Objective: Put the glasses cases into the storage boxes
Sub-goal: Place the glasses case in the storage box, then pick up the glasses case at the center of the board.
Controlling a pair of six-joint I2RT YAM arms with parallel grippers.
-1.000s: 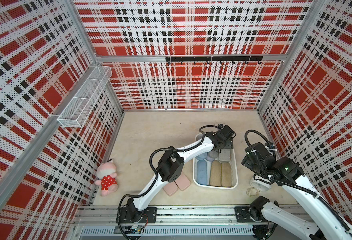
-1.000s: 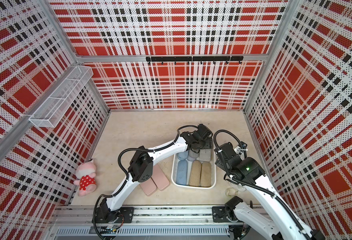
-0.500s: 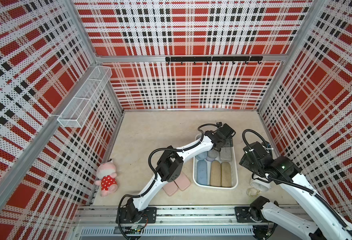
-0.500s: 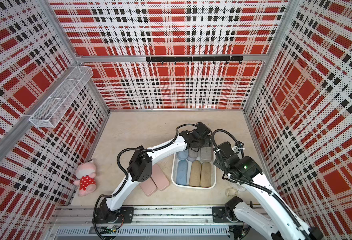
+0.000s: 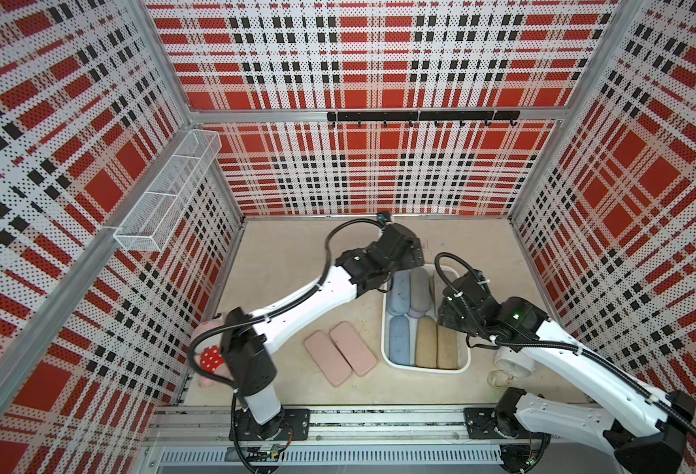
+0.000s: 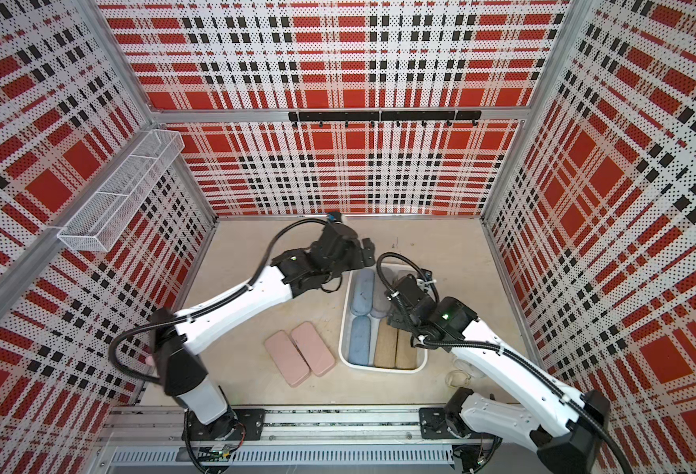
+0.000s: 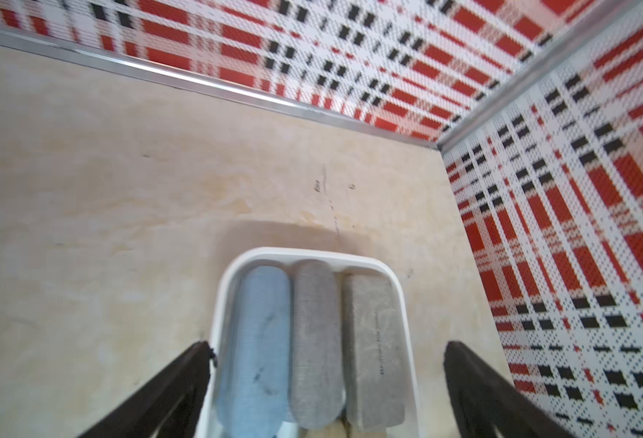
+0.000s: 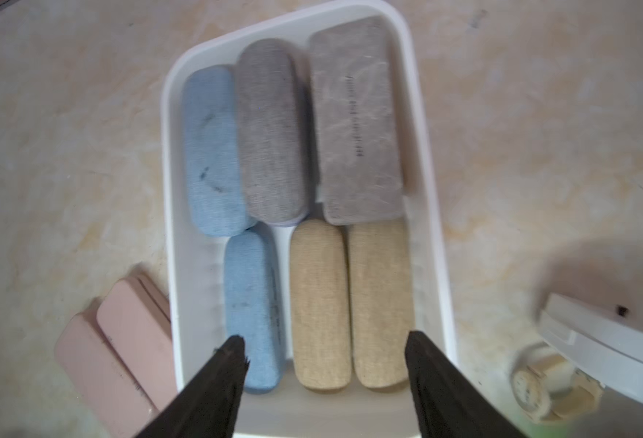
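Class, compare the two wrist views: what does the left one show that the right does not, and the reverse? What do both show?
Left wrist only: the corner where two plaid walls meet. Right wrist only: two tan cases, a blue case beside them, two pink cases beside the white tray, a white round device. Both: that tray, holding a second blue case, a rounded grey case and a flat grey case.

You see the white tray [image 5: 384, 328] holding blue, grey and tan cases [image 5: 425, 342]; two pink cases [image 5: 340, 358] lie beside it on the table [image 5: 297, 254].
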